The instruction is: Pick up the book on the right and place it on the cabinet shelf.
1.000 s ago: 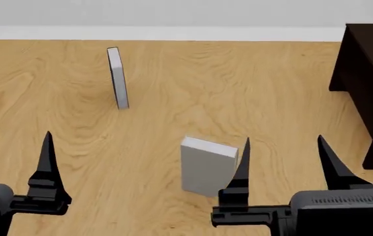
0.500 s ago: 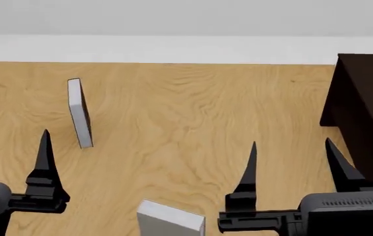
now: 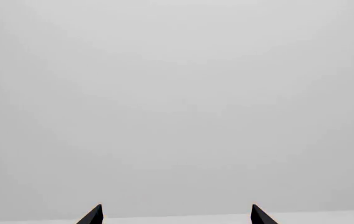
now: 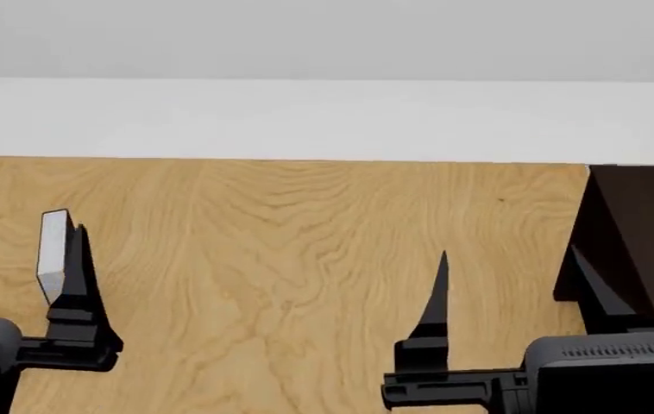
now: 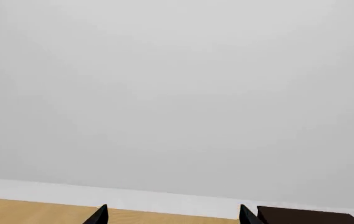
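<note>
The book on the right is out of view in every frame. The dark brown cabinet shelf (image 4: 644,241) stands on the floor at the right edge of the head view, and its top corner (image 5: 307,215) shows in the right wrist view. My right gripper (image 4: 509,254) is open and empty, with the cabinet just beyond its outer finger. My left gripper (image 4: 16,233) is open and empty too, with one finger past the view's left edge. The wrist views show the left gripper (image 3: 177,212) and the right gripper (image 5: 173,212) with tips wide apart, facing the grey wall.
A different grey book (image 4: 53,254) stands upright on the wooden floor (image 4: 292,259) at the left, partly behind my left gripper's finger. A white baseboard (image 4: 304,121) runs along the grey wall at the back.
The head view has swung upward: more wall shows, the upright grey book has slid down and left, and the thick book near my right gripper has dropped out of the bottom edge.
</note>
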Controlling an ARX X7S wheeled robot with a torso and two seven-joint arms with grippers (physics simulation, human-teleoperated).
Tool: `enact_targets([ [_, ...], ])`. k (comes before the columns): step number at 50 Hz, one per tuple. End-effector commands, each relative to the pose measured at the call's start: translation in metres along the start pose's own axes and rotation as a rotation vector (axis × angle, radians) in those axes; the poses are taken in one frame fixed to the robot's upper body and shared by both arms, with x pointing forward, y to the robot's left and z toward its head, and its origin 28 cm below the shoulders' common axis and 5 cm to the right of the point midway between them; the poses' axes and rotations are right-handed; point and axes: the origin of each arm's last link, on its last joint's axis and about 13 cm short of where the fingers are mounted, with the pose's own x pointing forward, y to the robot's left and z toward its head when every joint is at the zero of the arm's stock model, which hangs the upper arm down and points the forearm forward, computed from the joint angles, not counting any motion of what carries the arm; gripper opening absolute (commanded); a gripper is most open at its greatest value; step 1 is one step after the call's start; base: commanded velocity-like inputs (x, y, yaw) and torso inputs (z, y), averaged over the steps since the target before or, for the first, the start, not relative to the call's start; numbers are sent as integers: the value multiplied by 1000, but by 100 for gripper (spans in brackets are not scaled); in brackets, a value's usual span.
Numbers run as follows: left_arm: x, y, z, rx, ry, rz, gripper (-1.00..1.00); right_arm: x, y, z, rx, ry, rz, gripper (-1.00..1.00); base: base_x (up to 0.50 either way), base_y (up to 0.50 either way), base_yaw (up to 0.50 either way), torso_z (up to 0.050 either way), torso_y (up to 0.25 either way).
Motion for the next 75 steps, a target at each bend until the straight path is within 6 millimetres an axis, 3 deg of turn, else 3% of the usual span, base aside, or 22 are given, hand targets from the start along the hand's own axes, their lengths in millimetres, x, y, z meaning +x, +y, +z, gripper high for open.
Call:
enact_targets([
  [1, 0, 1, 1, -1, -3, 5, 100, 3, 0, -3, 46, 24, -18, 100, 59, 0, 0, 0, 0],
  [29, -1, 2, 4, -3, -4, 9, 100, 3, -1, -1, 74, 75, -26, 100, 21, 58, 0, 0, 0],
  [41, -1, 6, 9, -24, 0, 2, 100, -20, -18, 60, -143, 270, 4, 100, 0, 0, 0, 0, 0],
  [44, -1, 8, 12, -24, -1, 6, 100, -16, -33, 76, -208, 298, -118, 100, 0, 0, 0, 0, 0],
  [47, -2, 10, 14, -22, -8, 11, 100, -16, -29, 94, -245, 293, -152, 100, 0, 0, 0, 0, 0],
  [50, -1, 11, 14, -19, -5, 12, 100, -30, -25, 117, -212, 328, 53, 100, 0, 0, 0, 0, 0],
  [56, -1, 12, 15, -4, -19, 13, 100, -34, -32, 147, -222, 356, 134, 100, 0, 0, 0, 0, 0],
  [75, -1, 13, 15, 3, -17, 8, 100, -60, -45, 201, -370, 666, 242, 100, 0, 0, 0, 0, 0],
])
